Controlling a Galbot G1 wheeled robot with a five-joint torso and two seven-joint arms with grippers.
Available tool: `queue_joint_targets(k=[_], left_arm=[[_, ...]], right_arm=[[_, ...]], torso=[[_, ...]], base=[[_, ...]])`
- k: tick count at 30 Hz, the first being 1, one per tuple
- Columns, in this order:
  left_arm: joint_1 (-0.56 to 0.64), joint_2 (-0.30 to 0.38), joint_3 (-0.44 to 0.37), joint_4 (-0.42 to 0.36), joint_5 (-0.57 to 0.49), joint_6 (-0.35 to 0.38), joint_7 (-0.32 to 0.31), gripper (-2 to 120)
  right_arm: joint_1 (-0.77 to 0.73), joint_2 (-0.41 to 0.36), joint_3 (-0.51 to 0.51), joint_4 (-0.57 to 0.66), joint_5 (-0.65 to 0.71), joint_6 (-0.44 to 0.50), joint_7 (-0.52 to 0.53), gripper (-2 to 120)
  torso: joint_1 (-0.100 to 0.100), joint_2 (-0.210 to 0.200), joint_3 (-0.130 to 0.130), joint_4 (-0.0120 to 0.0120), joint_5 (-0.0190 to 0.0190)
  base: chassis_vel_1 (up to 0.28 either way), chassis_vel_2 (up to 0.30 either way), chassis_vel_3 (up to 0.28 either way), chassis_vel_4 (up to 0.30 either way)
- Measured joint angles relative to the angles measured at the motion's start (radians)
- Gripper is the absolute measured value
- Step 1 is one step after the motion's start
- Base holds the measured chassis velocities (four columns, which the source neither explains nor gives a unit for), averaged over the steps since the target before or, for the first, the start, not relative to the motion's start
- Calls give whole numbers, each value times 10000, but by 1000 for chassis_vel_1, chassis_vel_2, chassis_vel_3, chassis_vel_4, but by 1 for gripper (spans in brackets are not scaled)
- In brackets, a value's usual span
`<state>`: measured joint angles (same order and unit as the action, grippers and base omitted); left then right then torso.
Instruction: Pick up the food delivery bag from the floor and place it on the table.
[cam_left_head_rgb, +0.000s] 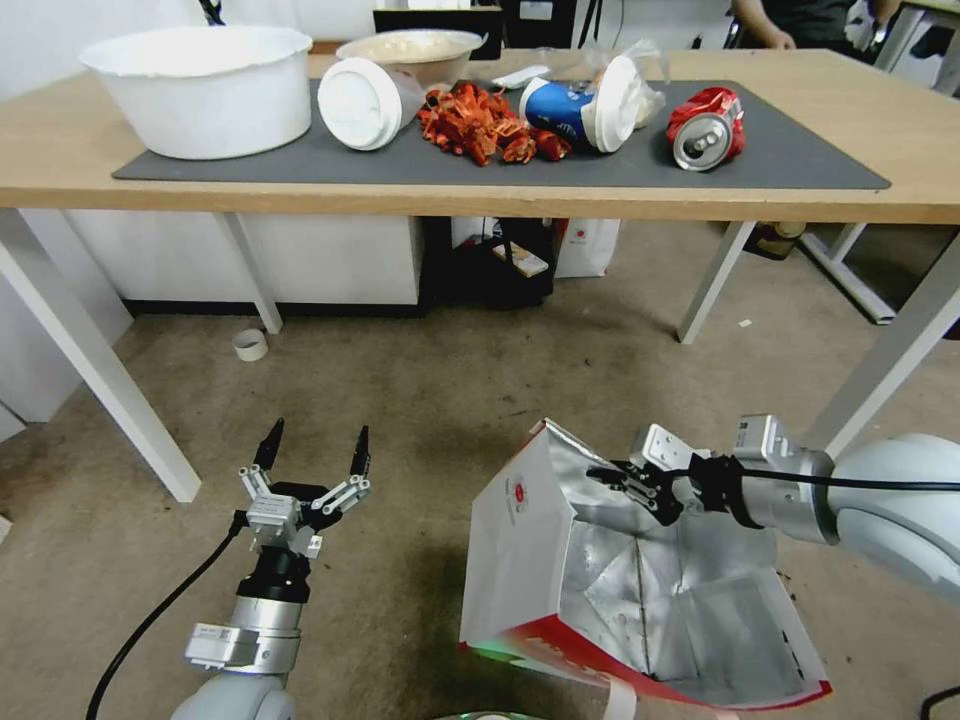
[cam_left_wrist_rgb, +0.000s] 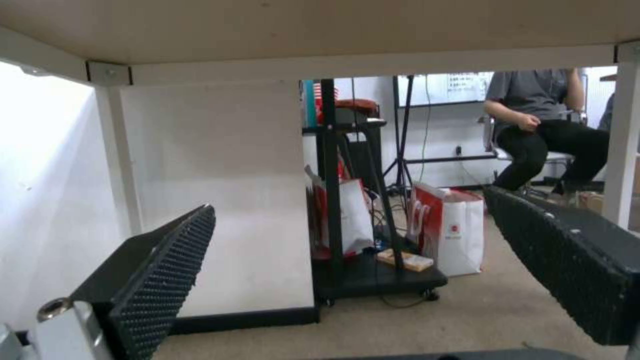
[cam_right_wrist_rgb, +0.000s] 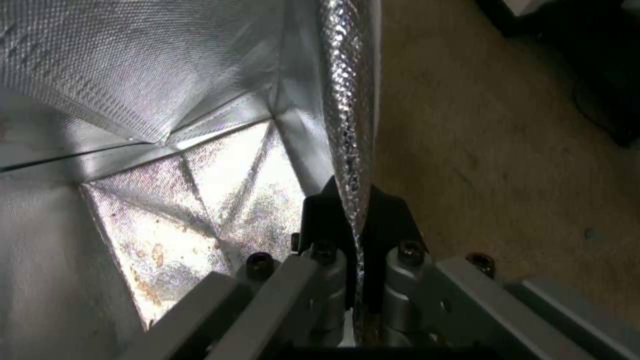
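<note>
The food delivery bag (cam_left_head_rgb: 560, 560) is seen on the floor (cam_left_head_rgb: 420, 400), in front of the table's (cam_left_head_rgb: 480, 200) near edge, toward its right end, mouth open upward with the silver foil lining exposed. The far top rim of the bag is pinched by the right gripper (cam_left_head_rgb: 615, 477); in the right wrist view the foil wall (cam_right_wrist_rgb: 350, 125) is clamped between the two closed fingers (cam_right_wrist_rgb: 320, 215), one inside the bag, one outside. The left gripper (cam_left_head_rgb: 312, 450) is held low over the floor, left of the bag and apart from it, fingers spread wide with nothing between them. On the table's dark mat (cam_left_head_rgb: 800, 160) a white tub (cam_left_head_rgb: 205, 90), lidded cups and a crushed red can (cam_left_head_rgb: 707, 127) are lying.
</note>
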<state>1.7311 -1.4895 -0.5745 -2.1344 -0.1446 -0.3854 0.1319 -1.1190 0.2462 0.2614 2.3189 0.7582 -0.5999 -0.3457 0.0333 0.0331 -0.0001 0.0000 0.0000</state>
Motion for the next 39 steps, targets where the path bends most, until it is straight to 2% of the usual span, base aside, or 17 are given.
queue_joint_targets(k=[13, 18, 25, 27, 39], left_arm=[[72, 2, 52, 39, -300, -255, 155, 100], [140, -34, 80, 19, -325, -284, 237, 100], [173, -40, 87, -27, -315, -286, 254, 100], [178, -41, 84, -30, -296, -286, 259, 100], [137, -72, 102, -23, -247, -281, 287, 100]], right_arm=[[-80, 49, -29, 144, -239, -4, 1, 0], [-125, 42, -31, 208, -296, -4, 11, 0], [-138, 41, -27, 234, -302, -4, 13, 0], [-145, 43, -26, 235, -309, -4, 15, 0], [-132, 14, -23, 218, -313, 8, 3, 0]], torso=[[0, 19, 19, -1, 0], [3, 303, 293, 0, -1], [20, 523, 495, 0, 0], [39, 680, 636, -1, 0], [119, 1216, 1091, -1, -1]], base=[[0, 0, 0, 0], [0, 0, 0, 0], [0, 0, 0, 0], [0, 0, 0, 0], [0, 0, 0, 0]])
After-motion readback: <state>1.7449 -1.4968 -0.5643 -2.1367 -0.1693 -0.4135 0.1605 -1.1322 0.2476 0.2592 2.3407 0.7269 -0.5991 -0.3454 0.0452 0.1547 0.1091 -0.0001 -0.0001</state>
